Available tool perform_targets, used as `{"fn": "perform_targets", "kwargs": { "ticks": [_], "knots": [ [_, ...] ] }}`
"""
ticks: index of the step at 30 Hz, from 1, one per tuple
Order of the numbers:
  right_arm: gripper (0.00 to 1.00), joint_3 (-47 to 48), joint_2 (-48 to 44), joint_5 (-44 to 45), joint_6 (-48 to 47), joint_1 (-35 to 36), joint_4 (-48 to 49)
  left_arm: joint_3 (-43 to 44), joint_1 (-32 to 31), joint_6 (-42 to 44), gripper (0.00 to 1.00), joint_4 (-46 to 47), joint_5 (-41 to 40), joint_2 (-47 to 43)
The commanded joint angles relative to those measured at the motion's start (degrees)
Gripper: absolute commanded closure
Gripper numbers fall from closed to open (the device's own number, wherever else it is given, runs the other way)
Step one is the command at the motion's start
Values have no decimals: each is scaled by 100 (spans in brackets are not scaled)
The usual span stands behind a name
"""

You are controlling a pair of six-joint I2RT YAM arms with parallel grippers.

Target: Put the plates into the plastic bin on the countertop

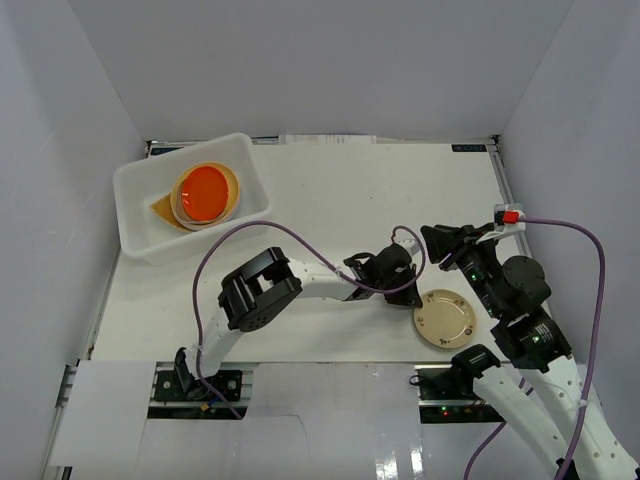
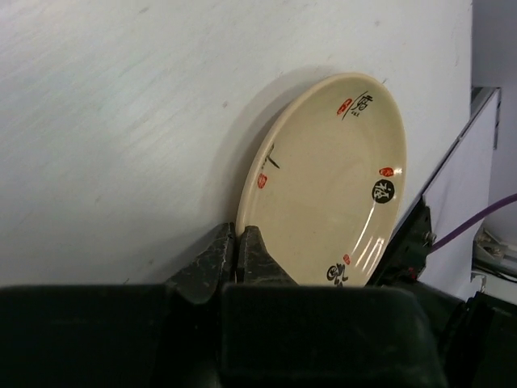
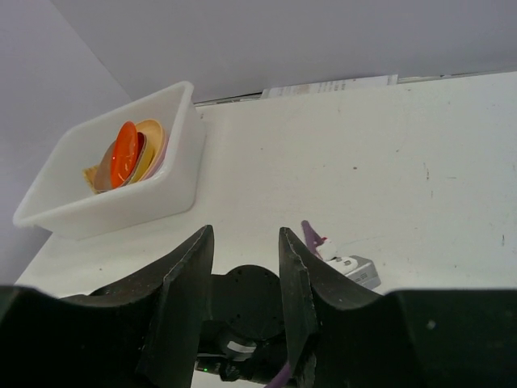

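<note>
**Last plate caught by its rim, with the whole table to cross**

At the near right of the countertop (image 1: 330,190), the left gripper (image 2: 237,252) is clamped on the left rim of a cream plate (image 2: 331,186) printed with small red and black marks. The fingers (image 2: 212,257) bite only the edge, and the rest of the dish hangs out beyond them. From here I cannot tell whether it has left the surface. The right gripper (image 3: 242,242) hovers just beside it on the far side, its jaws partly apart and holding nothing.

The plastic bin (image 3: 121,206) waits well apart at the far left. It already holds a tilted stack topped by an orange plate (image 1: 205,192).

The grip looks like the weak point. A smooth, shallow dish pinched at one edge can swing down or slide free once lifted, and the carry to the bin is a long one.

The right arm stands close enough that a wide sweep could clip it. The purple cable (image 1: 215,265) looped over the left arm could drag as the arm swings back.

At the bin, a plate let go too high, or onto the slanted stack, may skid off, clatter, or knock the others askew.
</note>
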Motion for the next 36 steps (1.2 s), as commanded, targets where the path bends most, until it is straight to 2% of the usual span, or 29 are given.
{"fn": "perform_targets", "kwargs": {
  "ticks": [1, 6, 7, 9, 11, 12, 13, 14, 15, 16, 17, 18, 20, 21, 24, 30, 34, 36],
  "knots": [
    [56, 60, -113, -43, 17, -28, 2, -573, 131, 344, 100, -461, -564, -955],
    [56, 95, -157, -69, 17, -19, -16, -1897, 833, 520, 100, -356, -574, -3046],
    [56, 87, -174, -78, 26, -19, 2, -2058, 1227, 529, 100, -364, -486, -3833],
    [56, 78, -183, -113, 44, -28, 46, -2243, 1668, 599, 100, -662, -485, -4567],
    [56, 43, -157, -139, 61, -19, 72, -2244, 2371, 871, 100, -1257, -799, -5443],
    [56, 34, -122, -192, 61, -19, 116, -2201, 2669, 950, 100, -1470, -871, -5666],
    [56, 16, -96, -236, 87, -28, 142, -2157, 3342, 1099, 100, -1628, -872, -5843],
    [56, -45, -61, -367, 105, -19, 177, -2078, 3679, 1161, 100, -1900, -794, -6053],
    [56, -72, 27, -455, 131, -19, 212, -2051, 4057, 1205, 100, -2024, -732, -6108],
    [56, -107, 80, -534, 158, -28, 291, -2042, 4818, 1214, 100, -2086, -592, -6134],
    [55, -150, 124, -709, 193, -19, 327, -2094, 5182, 1188, 100, -2070, -147, -6152],
    [56, -229, 229, -772, 202, -19, 371, -2147, 5856, 1136, 100, -2026, 84, -6126],
    [56, -283, 326, -1007, 211, -28, 406, -2366, 6353, 952, 100, -1738, 418, -6065],
    [55, -318, 414, -1053, 202, -28, 406, -2428, 6912, 881, 100, -1640, 672, -5951],
    [55, -370, 511, -1150, 141, -19, 380, -2639, 7548, 539, 100, -1279, 1165, -5670],
    [55, -590, 660, -1326, 149, -28, 503, -3052, 8112, -111, 100, -506, 1474, -4966],
    [55, -669, 775, -1431, 167, -28, 564, -2992, 8130, -166, 100, -355, 1378, -4457],
    [55, -687, 792, -1414, 167, -28, 573, -2895, 8130, -8, 90, -478, 1378, -4079]
  ]
}}
